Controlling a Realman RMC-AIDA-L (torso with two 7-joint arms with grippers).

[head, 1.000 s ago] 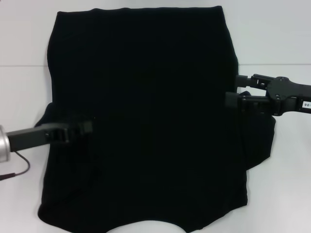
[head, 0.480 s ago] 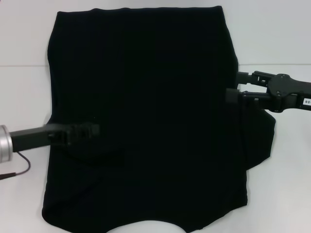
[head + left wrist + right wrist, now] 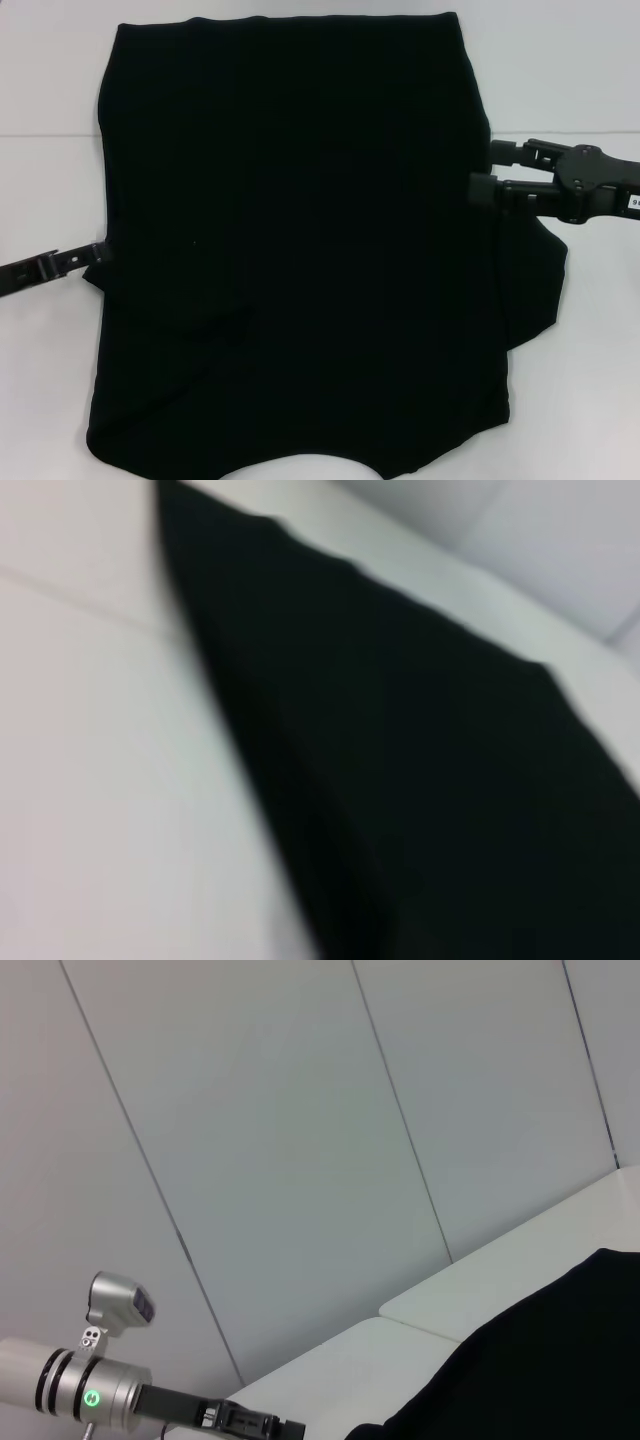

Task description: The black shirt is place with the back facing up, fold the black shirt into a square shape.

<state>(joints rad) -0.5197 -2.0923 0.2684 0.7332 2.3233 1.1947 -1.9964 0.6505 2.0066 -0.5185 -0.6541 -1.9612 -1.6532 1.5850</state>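
The black shirt (image 3: pixel 300 240) lies flat on the white table (image 3: pixel 560 80), plain side up. Its left sleeve is folded in over the body, leaving a low ridge (image 3: pixel 215 325). Its right sleeve (image 3: pixel 535 285) sticks out sideways. My left gripper (image 3: pixel 100 251) is at the shirt's left edge, holding no cloth. My right gripper (image 3: pixel 482 170) is open at the shirt's right edge, just above the right sleeve. The shirt also shows in the left wrist view (image 3: pixel 430 780) and the right wrist view (image 3: pixel 560 1360).
White table seams run across above mid height (image 3: pixel 50 135). The right wrist view shows my left arm's silver wrist (image 3: pixel 60 1390) and a panelled wall (image 3: pixel 300 1140) behind the table.
My left gripper has drawn back leftwards off the shirt, leaving the left sleeve folded in on the body. My right gripper has risen slightly at the right edge.
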